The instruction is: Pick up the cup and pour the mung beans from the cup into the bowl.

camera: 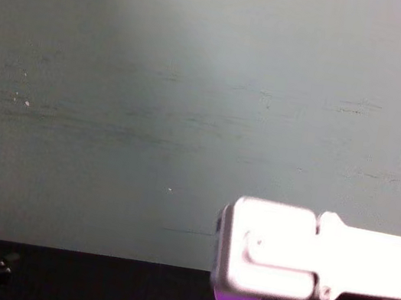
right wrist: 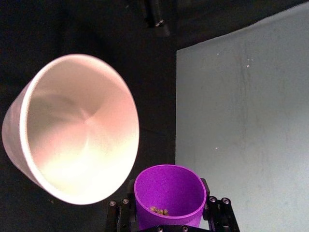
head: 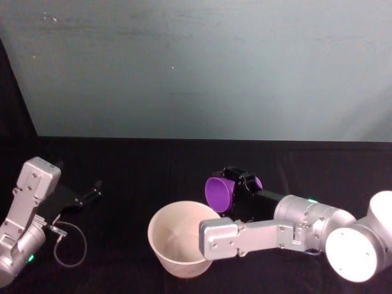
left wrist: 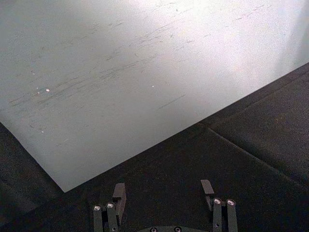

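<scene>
Status at that frame, biggest items first:

- Black-clothed desk (head: 153, 165) ran in front of a pale green wall (head: 196, 61).
- Right arm reached in across the front of the bowl (head: 171, 242). The bowl stood upright mid-desk. I saw no beans inside it in either the head or the right wrist view.
- Right end effector (right wrist: 168, 203) was clamped on the purple cup (head: 219, 193), one finger on each side of the cup wall. The cup was raised off the desk and tipped well over, mouth facing the bowl, close by the bowl's far right rim. I couldn't tell whether the lip was over the opening or just outside it, or whether cup and rim touched.
- Left end effector (left wrist: 163, 186) sat parked low at the left side of the desk, fingers wide apart with nothing between them.
- A few mung beans (right wrist: 158, 210) lay together inside the cup against its lower wall, short of the lip.

My read: grasp and lift done, pour in progress, nothing delivered yet. The next move called for more wrist roll, so that the mouth dropped below the base and the beans slid out. Before that I would have shifted the lip clearly over the bowl's opening, since a pour right at the rim could have scattered beans onto the desk.
</scene>
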